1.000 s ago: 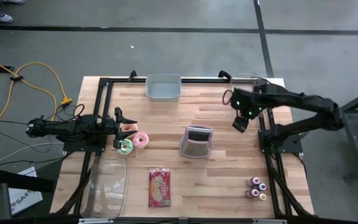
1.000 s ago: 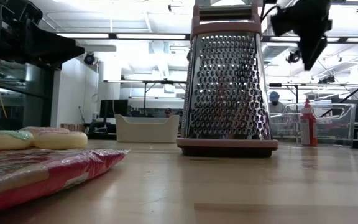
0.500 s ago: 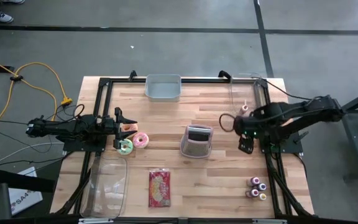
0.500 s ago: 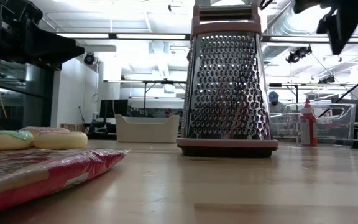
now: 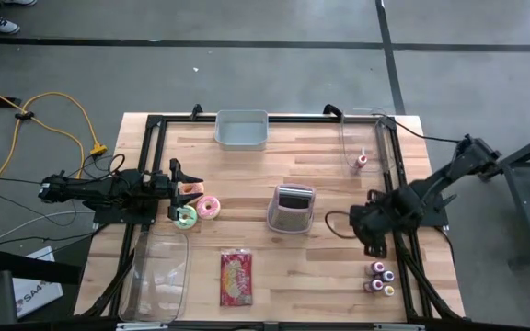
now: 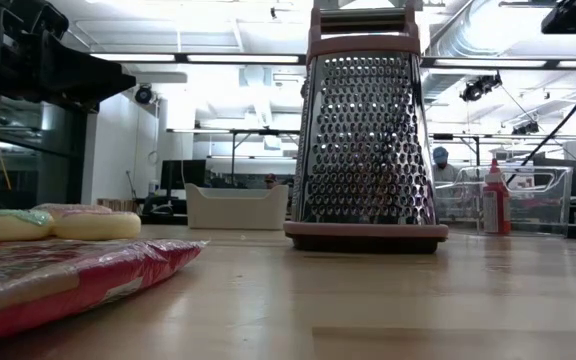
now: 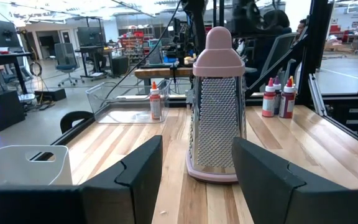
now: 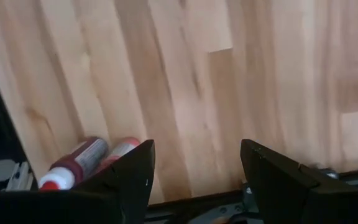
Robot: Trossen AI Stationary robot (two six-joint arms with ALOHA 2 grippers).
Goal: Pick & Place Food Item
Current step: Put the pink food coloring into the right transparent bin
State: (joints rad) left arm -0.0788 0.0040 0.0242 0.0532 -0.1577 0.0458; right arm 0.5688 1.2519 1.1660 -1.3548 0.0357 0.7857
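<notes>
**Q:** How far along are you with the pick and place?

**A:** By the look of it, you've already put one bottle in the clear bin. The donuts (image 5: 199, 211) lie on the worktop (image 5: 320, 175) at its left side, touching each other, and the pink food packet (image 5: 236, 278) lies flat near the front edge — nothing is lifted.

**Q:** And your claws?

**A:** Your left claw (image 5: 177, 179) sits just beside the donuts, fingers spread wide and empty, looking across at the grater (image 7: 215, 112). Your right claw (image 8: 194, 171) hangs open too — holding nothing, over bare wood near the small bottles (image 5: 381, 277) at the right front.

**Q:** What's left?

**A:** The rest, I'd judge: grasp an item, carry it, set it down — perhaps into the clear bin (image 5: 157, 276).
</notes>
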